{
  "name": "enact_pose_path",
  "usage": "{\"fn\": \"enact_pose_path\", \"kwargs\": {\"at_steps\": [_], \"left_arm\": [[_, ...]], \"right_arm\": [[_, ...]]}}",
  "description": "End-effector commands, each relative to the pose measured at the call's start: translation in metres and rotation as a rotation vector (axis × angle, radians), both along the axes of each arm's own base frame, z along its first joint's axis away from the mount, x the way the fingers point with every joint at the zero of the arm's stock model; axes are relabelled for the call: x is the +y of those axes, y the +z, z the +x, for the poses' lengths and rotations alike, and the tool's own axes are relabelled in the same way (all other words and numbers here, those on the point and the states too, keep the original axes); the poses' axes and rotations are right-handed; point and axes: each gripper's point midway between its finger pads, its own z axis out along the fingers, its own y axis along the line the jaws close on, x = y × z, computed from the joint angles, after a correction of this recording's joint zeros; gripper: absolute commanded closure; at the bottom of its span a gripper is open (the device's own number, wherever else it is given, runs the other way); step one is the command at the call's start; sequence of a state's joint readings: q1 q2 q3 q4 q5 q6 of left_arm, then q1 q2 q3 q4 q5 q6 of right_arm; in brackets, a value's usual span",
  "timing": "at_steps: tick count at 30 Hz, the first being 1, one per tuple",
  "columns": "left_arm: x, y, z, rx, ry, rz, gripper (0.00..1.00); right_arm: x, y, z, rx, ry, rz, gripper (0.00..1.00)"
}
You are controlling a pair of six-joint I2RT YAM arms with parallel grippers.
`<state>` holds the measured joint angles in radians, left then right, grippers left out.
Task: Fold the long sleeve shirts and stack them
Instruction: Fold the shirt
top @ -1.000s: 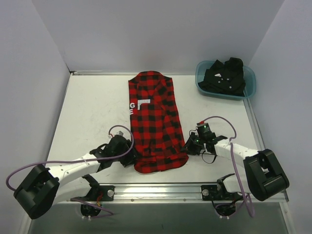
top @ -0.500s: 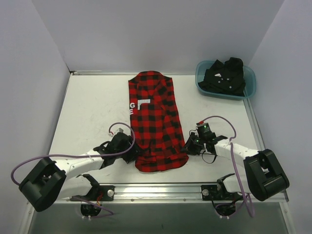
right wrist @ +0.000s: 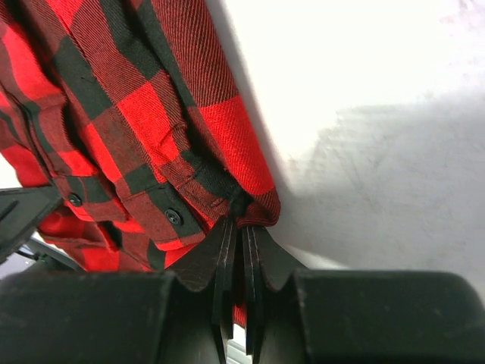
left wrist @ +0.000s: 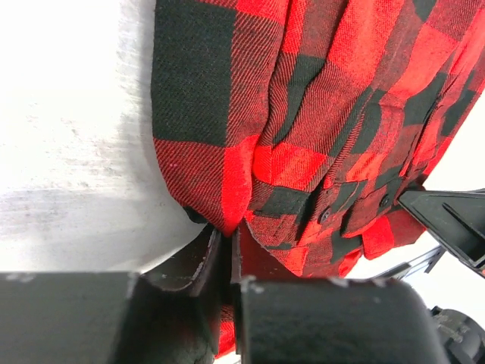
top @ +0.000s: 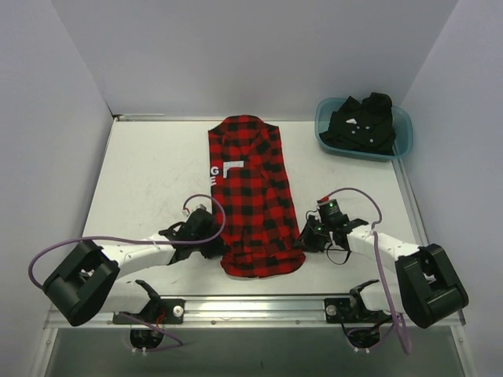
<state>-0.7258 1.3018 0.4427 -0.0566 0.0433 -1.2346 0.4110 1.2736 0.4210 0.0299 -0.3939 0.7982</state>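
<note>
Since a second ago the left fingers point(left wrist: 193, 265) have slid in and closed, pinching the flannel's point(top: 251, 196) near hem corner; the right fingers point(right wrist: 201, 265) pinch the opposite corner. It lies flat on the surface point(top: 149, 181) beyond both, and the black shirt point(top: 363, 124) sits in the tub point(top: 322, 129) far beyond the right fingers.

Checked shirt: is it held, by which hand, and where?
Both: left hand pinches the checked shirt at its near-left corner, right hand at the near-right.
</note>
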Motion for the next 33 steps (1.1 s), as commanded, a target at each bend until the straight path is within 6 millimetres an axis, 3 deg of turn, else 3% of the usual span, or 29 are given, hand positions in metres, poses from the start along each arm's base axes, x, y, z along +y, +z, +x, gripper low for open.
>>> {"fn": "enact_pose_path", "kwargs": {"at_steps": [1, 6, 12, 16, 19, 22, 24, 25, 26, 27, 28, 29, 30, 31, 33], "left_arm": [[0.020, -0.021, -0.023, 0.082, -0.049, 0.119, 0.90], [0.026, -0.012, -0.039, 0.111, -0.076, 0.105, 0.91], [0.026, 0.024, -0.032, 0.042, -0.065, 0.051, 0.91], [0.021, 0.048, -0.008, 0.010, -0.056, 0.003, 0.90], [0.022, 0.062, 0.018, -0.010, -0.046, -0.054, 0.89], [0.030, 0.073, 0.049, -0.046, 0.002, -0.061, 0.88], [0.031, 0.093, 0.074, -0.098, 0.005, -0.074, 0.87], [0.030, 0.090, 0.081, -0.081, 0.006, -0.071, 0.87], [0.023, 0.107, 0.094, -0.120, -0.014, -0.106, 0.85], [0.021, 0.112, 0.102, -0.128, -0.013, -0.114, 0.85], [0.022, 0.106, 0.111, -0.112, -0.009, -0.108, 0.84], [0.021, 0.110, 0.119, -0.120, -0.007, -0.108, 0.84], [0.017, 0.119, 0.130, -0.140, -0.012, -0.122, 0.84], [0.018, 0.112, 0.139, -0.117, -0.003, -0.125, 0.84], [0.012, 0.121, 0.156, -0.140, -0.003, -0.163, 0.84]], "right_arm": [[-0.018, -0.006, -0.026, 0.091, 0.030, -0.089, 1.00], [-0.016, 0.015, -0.034, 0.098, 0.080, -0.069, 1.00], [-0.003, 0.054, -0.029, 0.070, 0.126, -0.003, 1.00], [0.011, 0.091, -0.003, 0.003, 0.137, 0.051, 1.00], [0.016, 0.109, 0.020, -0.028, 0.127, 0.069, 1.00], [0.015, 0.114, 0.042, -0.034, 0.114, 0.064, 1.00], [0.021, 0.123, 0.061, -0.043, 0.115, 0.084, 1.00], [0.020, 0.128, 0.071, -0.052, 0.107, 0.090, 1.00], [0.021, 0.125, 0.079, -0.037, 0.101, 0.087, 1.00], [0.024, 0.136, 0.092, -0.068, 0.100, 0.096, 1.00], [0.023, 0.137, 0.100, -0.067, 0.091, 0.100, 1.00], [0.025, 0.132, 0.106, -0.048, 0.089, 0.100, 1.00], [0.026, 0.141, 0.118, -0.071, 0.085, 0.108, 1.00], [0.026, 0.142, 0.125, -0.071, 0.077, 0.110, 1.00], [0.027, 0.137, 0.137, -0.052, 0.067, 0.110, 1.00]]}}
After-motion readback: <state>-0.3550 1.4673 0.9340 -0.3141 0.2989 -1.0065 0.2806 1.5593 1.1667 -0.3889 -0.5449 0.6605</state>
